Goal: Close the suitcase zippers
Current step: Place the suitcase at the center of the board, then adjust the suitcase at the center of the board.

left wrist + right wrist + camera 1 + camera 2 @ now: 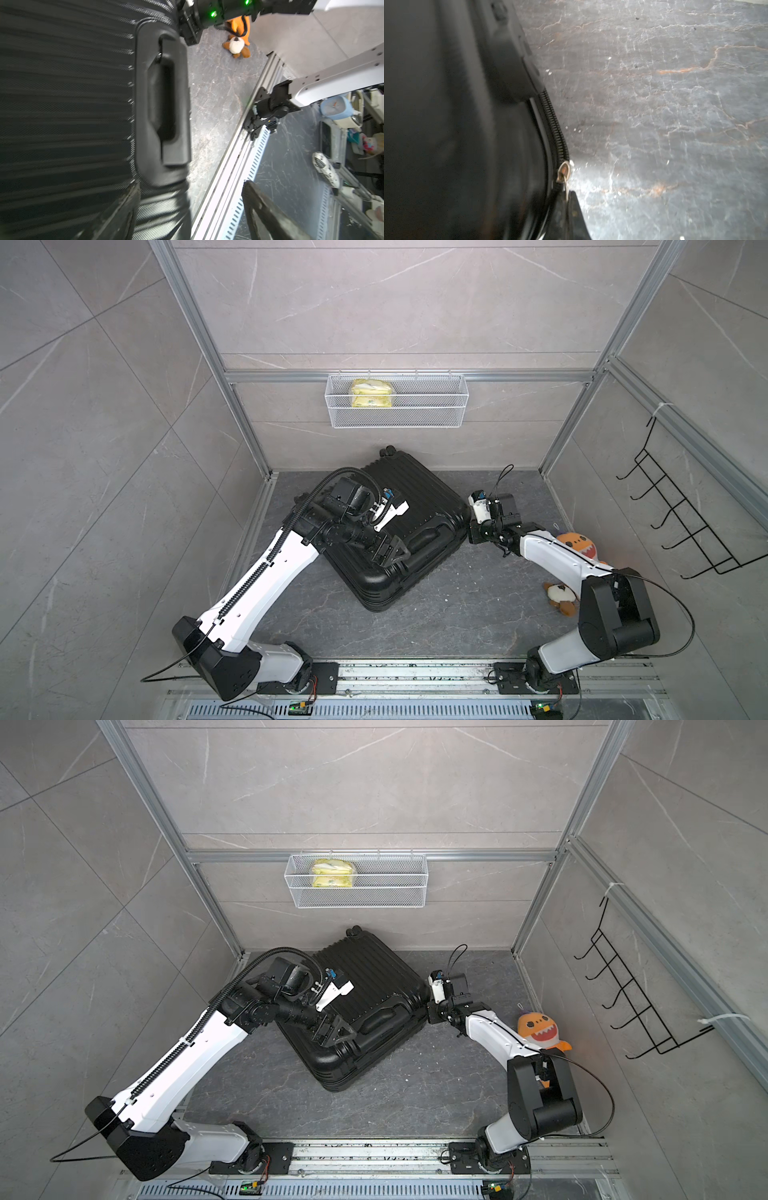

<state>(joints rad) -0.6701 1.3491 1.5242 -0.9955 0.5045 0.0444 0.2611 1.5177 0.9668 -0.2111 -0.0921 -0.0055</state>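
Only my right wrist view shows the zipper pull [564, 170] pinched in my right gripper [568, 198]; left gripper [191, 209] gapes over suitcase [415, 497], stone floor [654, 104] below.

Glossy black ribbed suitcase [424, 497]; black-banded zippers [556, 124], silvery pull [564, 169]; dark grey worktop [436, 614] beneath suitcase, pale and rust-coloured veining.

no text or label can be read.
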